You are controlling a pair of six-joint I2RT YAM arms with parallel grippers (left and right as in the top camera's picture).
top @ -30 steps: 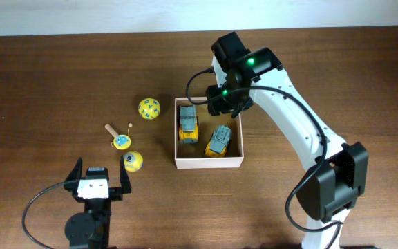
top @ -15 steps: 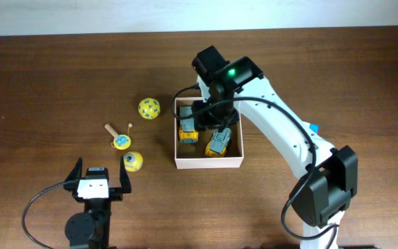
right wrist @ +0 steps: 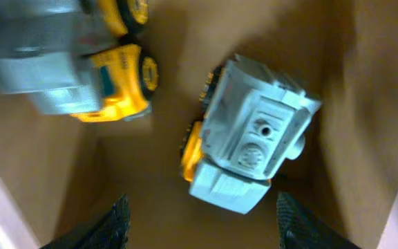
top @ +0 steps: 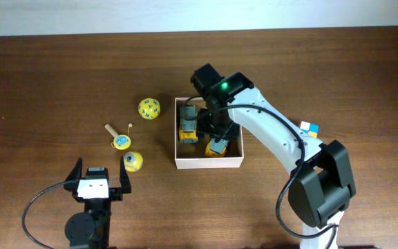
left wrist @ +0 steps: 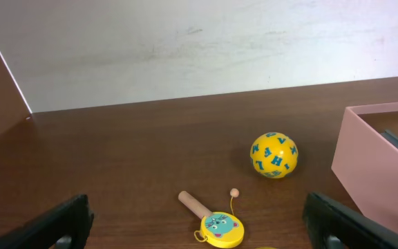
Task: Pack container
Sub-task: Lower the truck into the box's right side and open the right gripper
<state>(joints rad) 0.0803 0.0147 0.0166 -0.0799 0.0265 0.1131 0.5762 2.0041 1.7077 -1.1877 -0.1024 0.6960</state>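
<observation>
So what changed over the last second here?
The right arm drew back from the container's far right corner to over the trucks, jaws open, gripping nothing. A small cube it covered now shows. Trucks, loose toys and left arm stayed put.

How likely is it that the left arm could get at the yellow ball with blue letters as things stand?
Probably yes. The lettered ball sits in the open, apart from the container, ahead of the open left gripper; the drum toy and a smaller yellow ball lie nearer.
</observation>
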